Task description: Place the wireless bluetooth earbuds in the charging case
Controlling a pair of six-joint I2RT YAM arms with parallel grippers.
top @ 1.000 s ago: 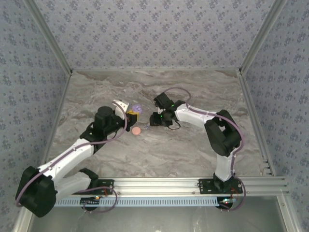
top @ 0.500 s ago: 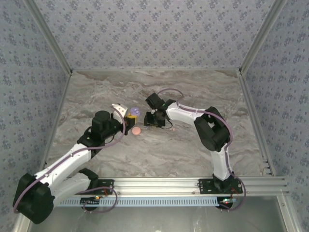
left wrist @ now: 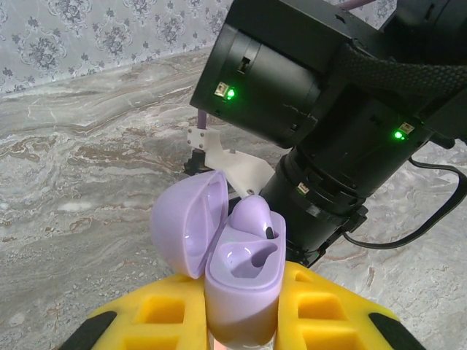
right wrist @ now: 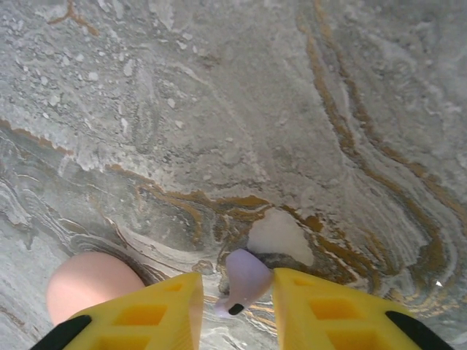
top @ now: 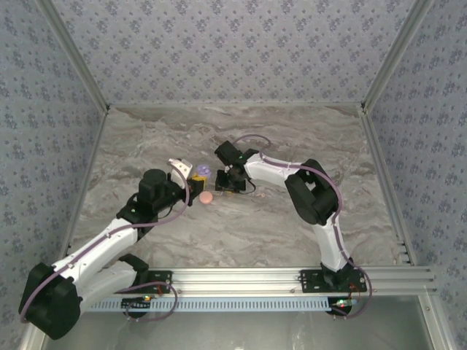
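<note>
You've got a grey marble-pattern worktop [top: 146, 138] with brown veining. A pink round case [top: 206, 197], smooth-domed, lies directly on it just left of centre, well off every edge. A lilac earbud [right wrist: 244, 281] is low over the worktop beside it; can't tell if it touches.

Upright lilac charging case [left wrist: 242, 281], lid open toward nine o'clock, holds one lilac earbud [left wrist: 252, 217] at twelve o'clock; a second earbud [right wrist: 246, 279] points its dark tip toward six o'clock.
</note>
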